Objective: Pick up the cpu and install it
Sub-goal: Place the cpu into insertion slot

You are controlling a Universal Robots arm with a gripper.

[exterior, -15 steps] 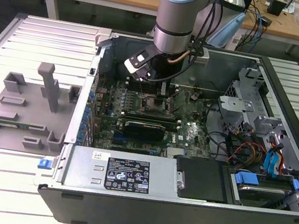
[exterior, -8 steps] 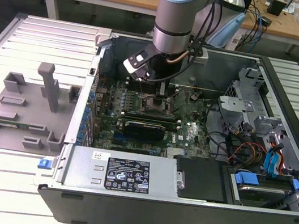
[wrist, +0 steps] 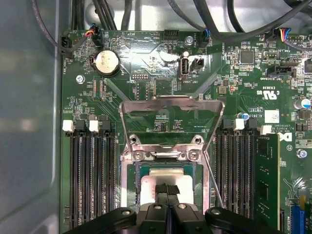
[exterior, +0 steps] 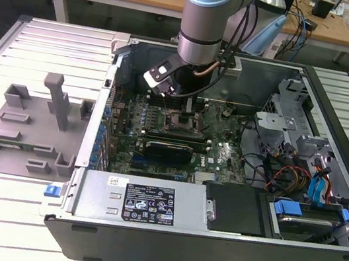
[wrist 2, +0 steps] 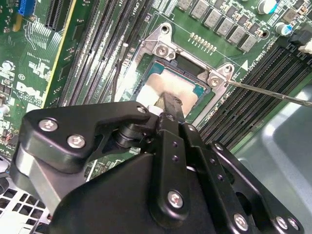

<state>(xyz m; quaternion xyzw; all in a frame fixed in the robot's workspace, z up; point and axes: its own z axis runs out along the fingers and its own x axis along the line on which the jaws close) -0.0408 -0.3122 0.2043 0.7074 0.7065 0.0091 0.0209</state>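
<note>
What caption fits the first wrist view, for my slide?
End effector over the cpu in the open socket, load plate raised.

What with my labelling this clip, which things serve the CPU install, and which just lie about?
Job: small square silver-topped cpu in its socket; black gripper over it; raised silver metal socket plate.
Lying about: grey plastic tray with upright blocks; round silver coin battery; black memory slots.

An open computer case (exterior: pixel 211 230) lies on the bench (exterior: pixel 7 210), with a tray (exterior: pixel 28 126) beside it on the exterior view's left. Inside the case lies the motherboard (wrist: pixel 146 73). The cpu (wrist: pixel 151 180) sits in the motherboard's socket (wrist: pixel 127 180), with the gripper (wrist: pixel 168 189) directly above it.
</note>
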